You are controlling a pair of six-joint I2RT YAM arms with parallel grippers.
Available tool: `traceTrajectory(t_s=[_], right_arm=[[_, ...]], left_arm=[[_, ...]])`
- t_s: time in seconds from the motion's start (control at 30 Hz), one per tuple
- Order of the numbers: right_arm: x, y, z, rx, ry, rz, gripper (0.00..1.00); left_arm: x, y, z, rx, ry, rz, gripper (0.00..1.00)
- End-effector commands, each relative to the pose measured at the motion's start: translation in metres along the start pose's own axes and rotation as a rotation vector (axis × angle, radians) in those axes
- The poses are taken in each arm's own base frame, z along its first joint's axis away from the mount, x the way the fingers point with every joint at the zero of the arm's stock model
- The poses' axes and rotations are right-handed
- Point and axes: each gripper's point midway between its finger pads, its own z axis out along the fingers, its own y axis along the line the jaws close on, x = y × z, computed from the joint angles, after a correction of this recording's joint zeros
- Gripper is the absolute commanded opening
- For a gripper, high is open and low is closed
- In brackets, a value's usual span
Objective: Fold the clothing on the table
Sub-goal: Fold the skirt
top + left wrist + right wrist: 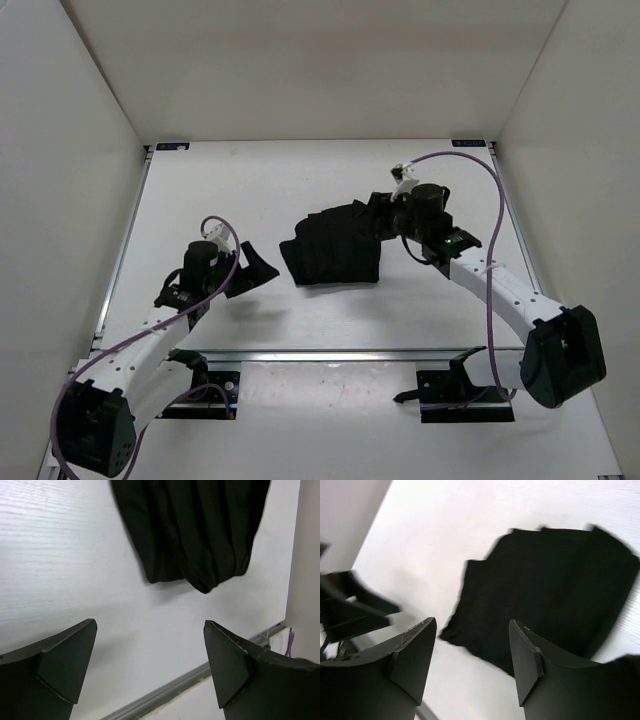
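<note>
Black clothing (pixel 330 250), bunched mid-bench (pixel 250 190), long axis roughly 9-to-3. Left hand (pixel 255 270) stood apart at its 9 o'clock; right hand (pixel 381 212), nearer, at its 2 o'clock edge. Left gaped wide, right about half open, both empty.

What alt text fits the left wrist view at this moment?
Black clothing lies in folds on the white table, filling the top of the frame. Below it, the left end effector is open and empty, its fingers clear of it; a metal rail runs along the table's edge at lower right.
</note>
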Motion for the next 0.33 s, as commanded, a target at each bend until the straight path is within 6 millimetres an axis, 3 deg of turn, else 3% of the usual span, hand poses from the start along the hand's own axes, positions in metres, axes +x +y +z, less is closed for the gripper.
traceTrajectory(t_s=[0.0,0.1,0.3], right_arm=[[0.004,-0.029,-0.009,0.068,-0.023,0.051,0.57],[0.005,-0.037,-0.016,0.077,-0.027,0.055,0.57],[0.02,-0.05,-0.019,0.142,0.006,0.044,0.58]], left_arm=[[0.001,-0.016,-0.018,0.007,0.113,0.111,0.99],[0.006,-0.031,-0.021,0.03,0.137,0.161,0.99],[0.019,-0.021,-0.023,-0.004,0.2,0.176,0.98]])
